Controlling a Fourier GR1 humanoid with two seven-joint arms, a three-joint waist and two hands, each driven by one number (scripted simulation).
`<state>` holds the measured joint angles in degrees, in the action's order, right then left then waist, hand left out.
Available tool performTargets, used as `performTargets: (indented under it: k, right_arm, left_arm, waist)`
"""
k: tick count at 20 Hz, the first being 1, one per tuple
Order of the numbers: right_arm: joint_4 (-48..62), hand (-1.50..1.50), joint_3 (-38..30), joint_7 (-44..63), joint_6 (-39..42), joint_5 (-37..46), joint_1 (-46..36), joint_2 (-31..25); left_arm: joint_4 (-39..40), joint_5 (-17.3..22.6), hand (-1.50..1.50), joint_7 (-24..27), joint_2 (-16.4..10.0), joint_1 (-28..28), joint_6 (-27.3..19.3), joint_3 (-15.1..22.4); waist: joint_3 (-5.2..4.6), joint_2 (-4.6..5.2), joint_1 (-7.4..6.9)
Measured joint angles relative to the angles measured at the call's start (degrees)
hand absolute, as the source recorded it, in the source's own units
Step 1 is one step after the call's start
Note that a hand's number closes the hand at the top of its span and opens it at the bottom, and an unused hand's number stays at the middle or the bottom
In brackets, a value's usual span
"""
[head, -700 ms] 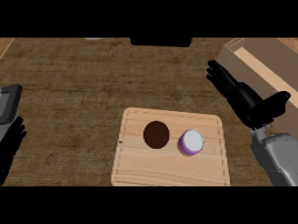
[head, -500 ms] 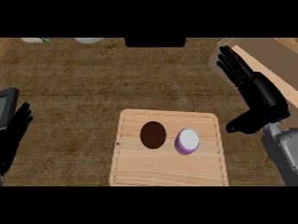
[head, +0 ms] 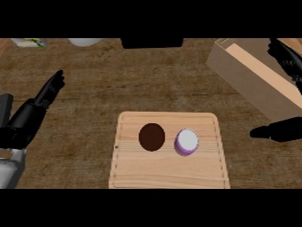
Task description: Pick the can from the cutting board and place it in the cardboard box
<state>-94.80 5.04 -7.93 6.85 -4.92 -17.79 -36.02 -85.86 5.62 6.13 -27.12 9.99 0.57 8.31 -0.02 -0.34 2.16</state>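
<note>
Right hand (head: 290, 129): spread, holding nothing. It has drifted outward, fingers now over box (head: 251, 75), thumb toward board (head: 169, 173). Left hand (head: 25, 122), fingers straight, has risen into view. Grasp not begun. Can (head: 187, 142) stands on board, left of right thumb, apart. Count: one can, one brown oval (head: 152, 136) beside it, one board, one box.

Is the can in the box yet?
Not in: the can stands on the cutting board, apart from the cardboard box.
</note>
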Motion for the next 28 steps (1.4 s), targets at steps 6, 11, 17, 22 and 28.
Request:
performTargets:
  k: [6,11,17,22,28]
  right_arm:
    - [-3.81,-1.5,2.78,-7.24,0.9,10.9,3.54,-4.13]
    - [-11.19,-1.5,7.99,-0.56,4.6,18.9,4.52,-8.71]
    - [-18.92,-1.5,16.31,13.68,13.64,24.88,-0.23,-10.19]
    - [-24.08,-1.5,23.84,27.74,20.52,29.52,-4.33,-6.27]
    - [-26.18,-1.5,29.85,41.93,28.76,31.99,-6.33,1.65]
  left_arm:
    - [-1.0,-1.66,0.0,0.01,1.17,1.24,0.83,1.31]
    - [-1.7,-1.8,0.0,-0.92,1.29,1.58,1.49,1.08]
    - [-1.24,-2.21,0.0,-0.54,1.86,2.26,2.29,0.88]
    - [-1.63,-2.83,0.0,-1.6,2.72,2.9,2.54,0.88]
    - [-1.21,-4.52,0.0,-1.38,4.13,3.12,2.74,0.48]
  waist:
    - [0.02,0.19,-1.37]
    - [-0.06,0.09,-1.59]
    - [-0.12,0.17,-2.29]
    - [-0.11,0.18,-2.46]
    - [-0.07,0.23,-2.32]
